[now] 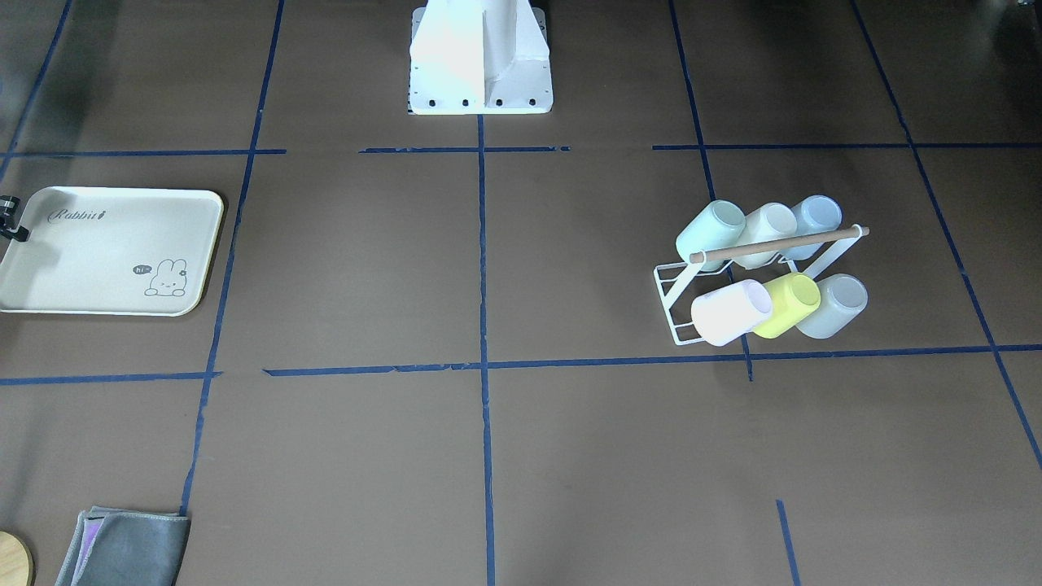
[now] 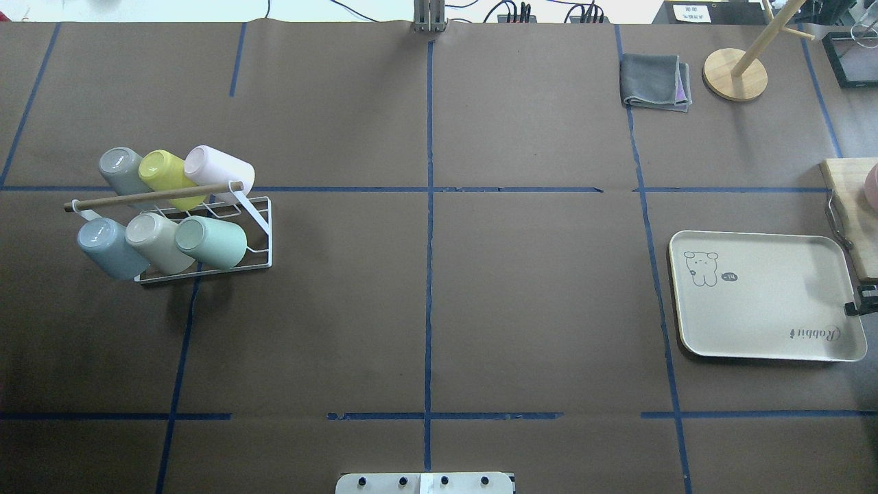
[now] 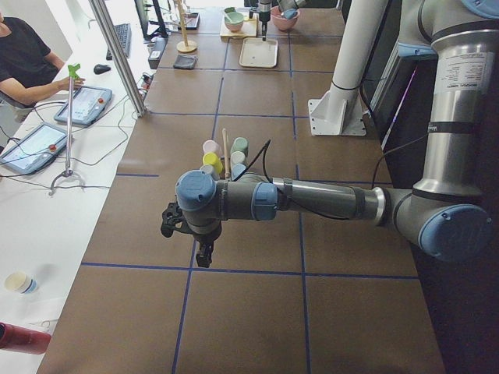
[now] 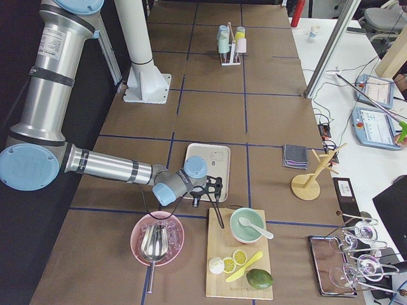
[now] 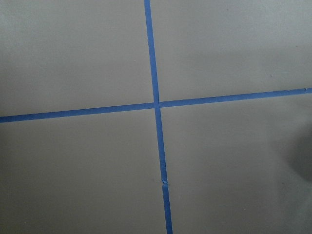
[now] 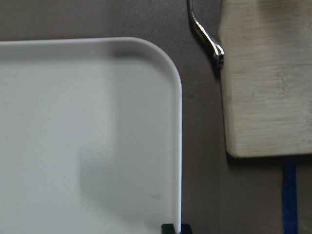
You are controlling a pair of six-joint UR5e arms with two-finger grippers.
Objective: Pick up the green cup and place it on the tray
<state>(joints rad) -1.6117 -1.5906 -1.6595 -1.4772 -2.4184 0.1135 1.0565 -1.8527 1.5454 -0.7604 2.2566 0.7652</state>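
Left gripper hangs over bare brown table to the left of the cup rack, well apart from it. It shows only from the side, so cannot tell whether its fingers are apart or together. The left wrist view holds only a cross of blue tape. The rack is white wire with a wooden bar and six tilted cups in two rows. Green cup sits at the right end of the near row: pale mint, smooth, handleless, slightly tapered. It is tipped over with its base raised toward the left, just beside a cream cup. Tray lies flat, far right and well apart from the rack. It is cream with rounded corners, a raised rim, "Rabbit" script and a bunny drawing. Right gripper is at the tray's right rim, mostly cut off by the frame; its fingers are nearly closed.
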